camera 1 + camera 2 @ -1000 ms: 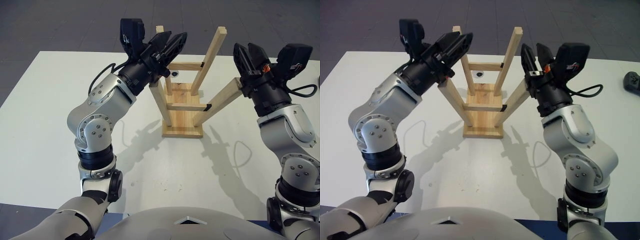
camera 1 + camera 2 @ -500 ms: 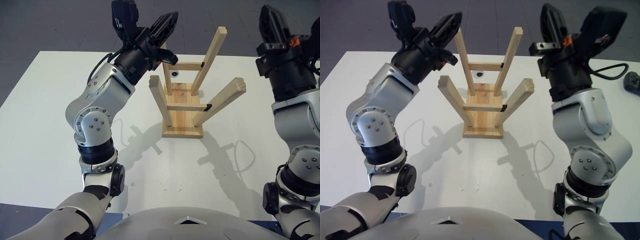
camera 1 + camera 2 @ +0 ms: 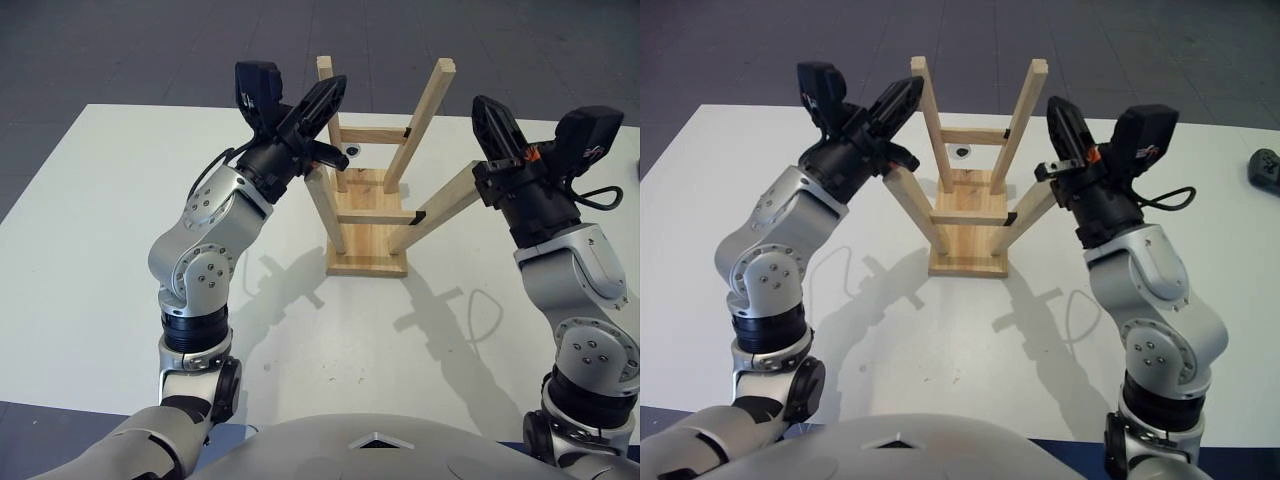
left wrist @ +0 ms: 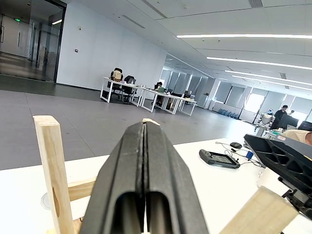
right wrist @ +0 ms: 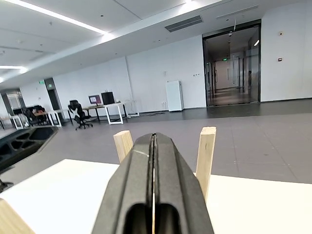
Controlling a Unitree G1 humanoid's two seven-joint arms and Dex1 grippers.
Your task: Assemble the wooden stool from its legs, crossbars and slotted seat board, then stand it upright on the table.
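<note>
Fingers (image 4: 165, 170) of the left gripper (image 3: 336, 92) are pressing flat together, gripping nothing. The gripper is hovering over the top of the near left leg (image 3: 326, 210) of the stool (image 3: 372, 214), and I cannot tell whether it is touching the wood. The stool is sitting upside down at the middle of the table (image 3: 100, 250), its seat board (image 3: 365, 262) lying flat on the white top and its four legs splaying upward with crossbars (image 3: 372, 133) joining them. The right gripper (image 3: 481, 106) is hanging just above the near right leg (image 3: 440, 207), its fingers (image 5: 170, 190) likewise lying against each other and empty. A dark controller (image 3: 1266, 166) is lying by the table's right edge.
</note>
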